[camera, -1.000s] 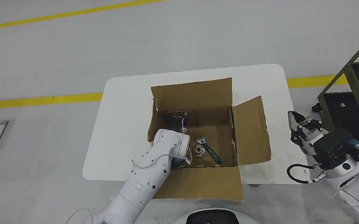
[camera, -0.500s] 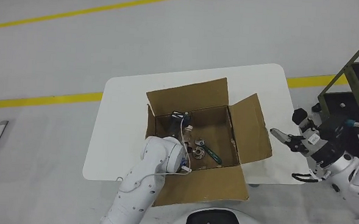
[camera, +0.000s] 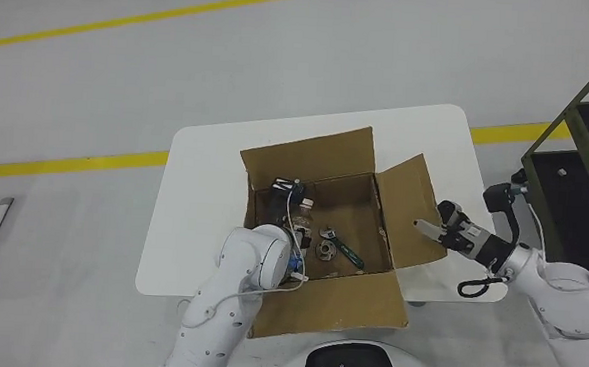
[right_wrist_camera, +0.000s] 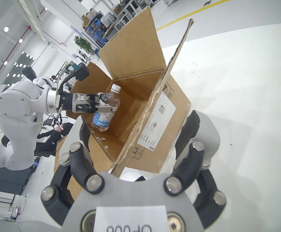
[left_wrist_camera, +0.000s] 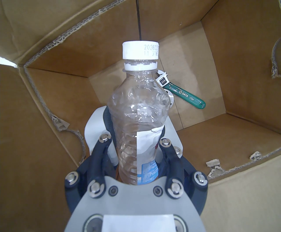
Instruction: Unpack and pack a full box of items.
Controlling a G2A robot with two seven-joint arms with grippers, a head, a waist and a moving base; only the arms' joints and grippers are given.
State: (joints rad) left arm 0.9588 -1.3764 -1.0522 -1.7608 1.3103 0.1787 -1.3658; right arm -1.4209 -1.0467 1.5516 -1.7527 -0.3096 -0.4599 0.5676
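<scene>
Gripping the water bottle [left_wrist_camera: 138, 114] in the box [left_wrist_camera: 44, 109] — left hand [left_wrist_camera: 134, 131]; right hand [right_wrist_camera: 140, 125] open around a flap [camera: 413, 210].

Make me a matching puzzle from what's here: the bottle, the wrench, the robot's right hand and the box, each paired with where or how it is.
1 bottle
2 wrench
3 right hand
4 box

A flat on the box floor
B open, astride the side flap
C flaps open, on the white table
D gripped by the left hand

Pairs: 1-D, 2-A, 3-B, 4-C.
</scene>
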